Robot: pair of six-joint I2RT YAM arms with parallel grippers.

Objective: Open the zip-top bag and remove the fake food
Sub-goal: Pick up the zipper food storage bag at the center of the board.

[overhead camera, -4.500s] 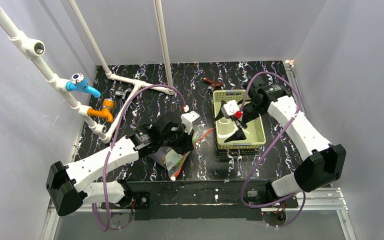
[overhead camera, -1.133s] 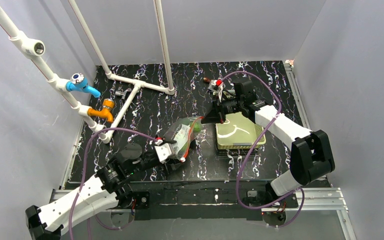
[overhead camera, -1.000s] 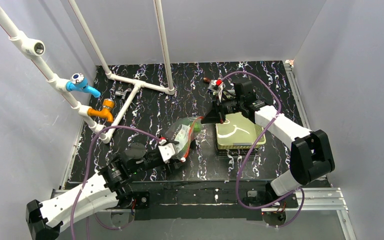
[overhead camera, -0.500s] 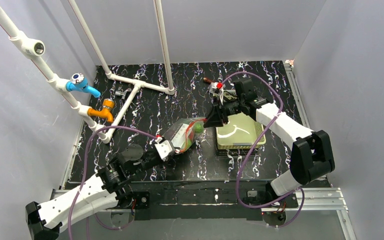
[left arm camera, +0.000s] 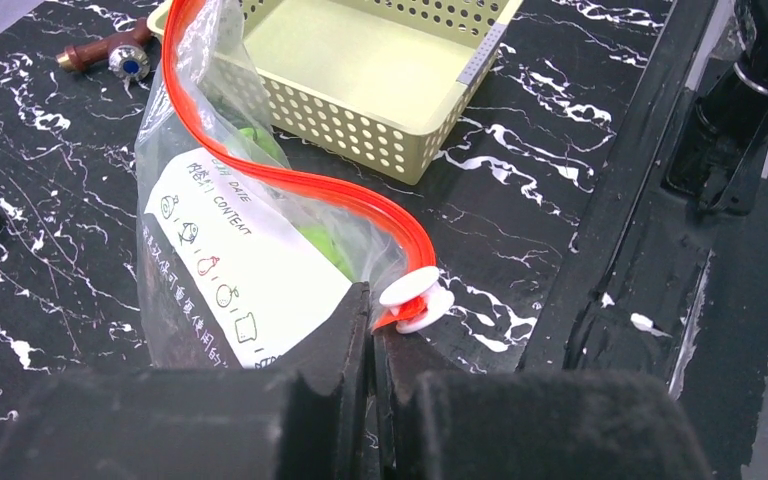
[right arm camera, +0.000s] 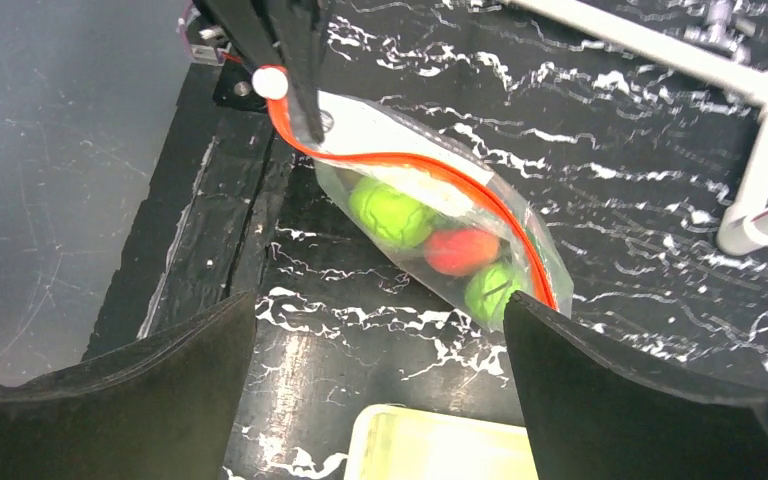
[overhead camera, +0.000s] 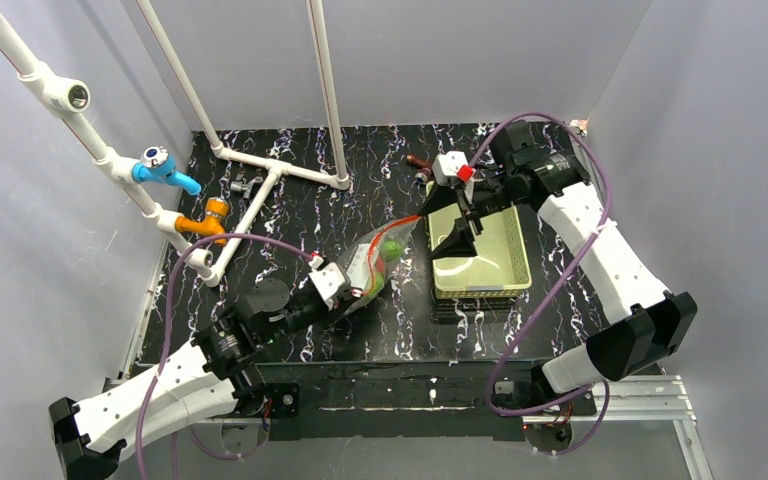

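Zip-top clear crinkly plastic bag — centre frame — gripped at its red-orange strip by left claw; right claw fully open.

- Clear crinkly zip-top bag, red-orange zipper strip, held above black marbled table.
- Inside: two green round plastic fruits, one red-orange plastic tomato.
- Right gripper spread wide.

Left claw: spread a second ago, now clamped on the bag corner beside the slider.
Right claw: closed at the bag's far end before, now spread wide, withdrawn over the basket.
Bag: mouth end pulled longer, held more diagonal.
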